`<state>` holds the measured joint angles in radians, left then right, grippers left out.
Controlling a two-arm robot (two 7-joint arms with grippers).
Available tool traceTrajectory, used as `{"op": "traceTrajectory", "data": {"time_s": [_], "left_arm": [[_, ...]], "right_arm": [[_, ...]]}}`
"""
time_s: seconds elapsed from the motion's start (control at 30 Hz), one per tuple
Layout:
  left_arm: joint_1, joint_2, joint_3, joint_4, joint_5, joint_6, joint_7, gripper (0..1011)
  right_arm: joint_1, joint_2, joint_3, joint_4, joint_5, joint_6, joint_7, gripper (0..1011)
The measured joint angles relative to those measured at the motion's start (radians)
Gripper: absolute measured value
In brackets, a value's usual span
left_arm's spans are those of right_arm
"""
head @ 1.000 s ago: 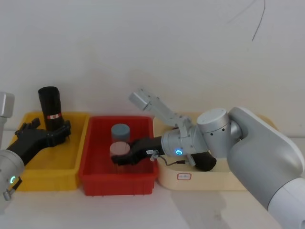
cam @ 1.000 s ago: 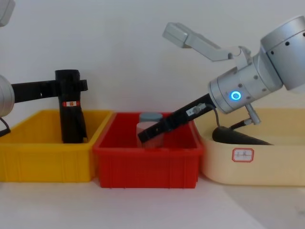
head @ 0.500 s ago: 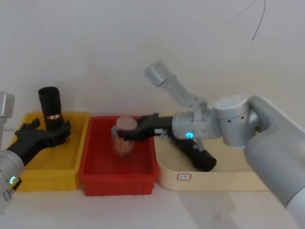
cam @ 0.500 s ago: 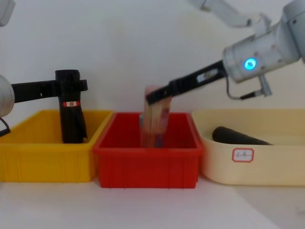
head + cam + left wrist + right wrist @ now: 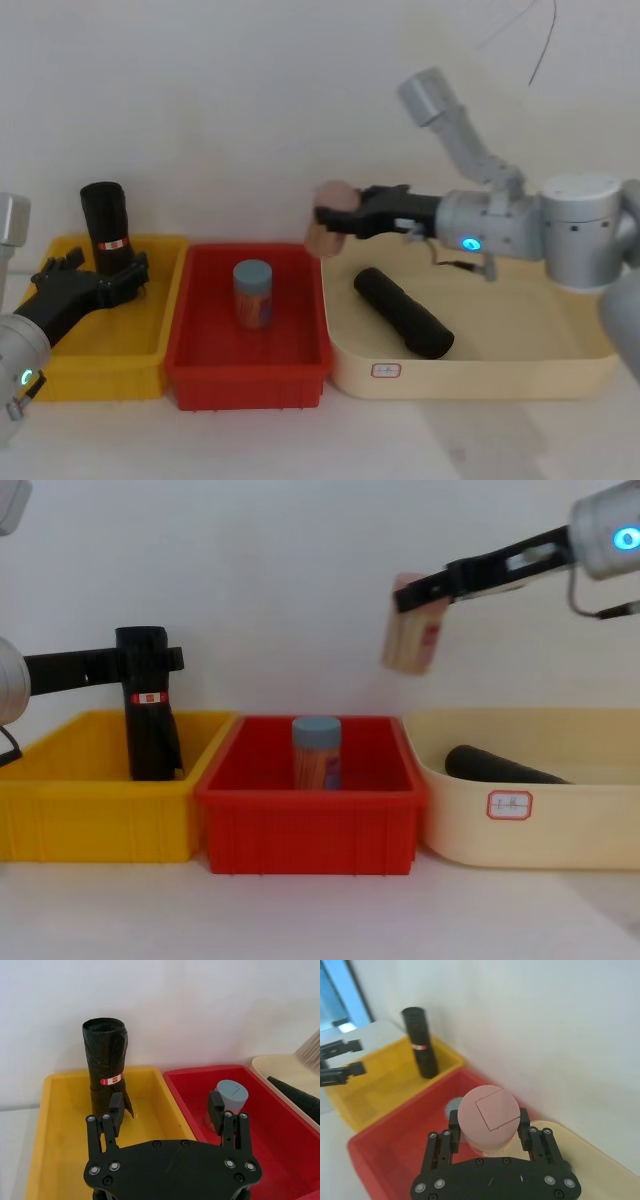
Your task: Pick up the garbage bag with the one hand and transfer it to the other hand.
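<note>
Up and across goes the right gripper (image 5: 322,213) since a second ago: it was down in the red bin (image 5: 190,345) then, and now it hangs in the air over the seam between that bin and the cream tray (image 5: 560,370), with a pink-lidded canister (image 5: 328,218) lifted clear of everything. Its fingers (image 5: 454,1122) are clenched on either side of the canister, which tilts a little as seen from the chest. This arm carries the blue ring (image 5: 468,243).

Left behind in the red bin, a blue-lidded canister (image 5: 253,291) stands upright near the middle.

The garbage bag (image 5: 404,312), a plain black roll, lies on its side on the floor of the cream tray, slanting from the back toward the front, with no gripper touching it.

Over on the other side, the left gripper (image 5: 167,1112), on the arm with the green ring (image 5: 27,378), sits over the yellow bin (image 5: 120,370) where it was a second ago, its fingers (image 5: 116,1109) spread apart and holding nothing. Just beyond them a second black roll (image 5: 106,226) with a red-and-white label band stands upright at the back of the yellow bin.

All three containers sit side by side on the white bench (image 5: 320,915).
</note>
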<state>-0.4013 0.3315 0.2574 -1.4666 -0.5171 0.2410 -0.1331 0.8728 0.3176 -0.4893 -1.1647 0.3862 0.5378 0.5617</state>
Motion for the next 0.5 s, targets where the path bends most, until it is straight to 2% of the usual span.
{"op": "traceTrajectory", "data": {"time_s": [0.03, 0.23, 0.5], "left_arm": [[0.0, 0.0, 0.0, 0.0, 0.0, 0.0, 0.0, 1002], [0.0, 0.0, 0.0, 0.0, 0.0, 0.0, 0.0, 1001], [0.0, 0.0, 0.0, 0.0, 0.0, 0.0, 0.0, 1002]], "right_arm": [[-0.007, 0.014, 0.013, -0.012, 0.004, 0.004, -0.01, 647], [-0.029, 0.05, 0.042, -0.037, 0.014, 0.013, -0.034, 663], [-0.048, 0.083, 0.067, -0.057, 0.023, 0.02, -0.055, 896]]}}
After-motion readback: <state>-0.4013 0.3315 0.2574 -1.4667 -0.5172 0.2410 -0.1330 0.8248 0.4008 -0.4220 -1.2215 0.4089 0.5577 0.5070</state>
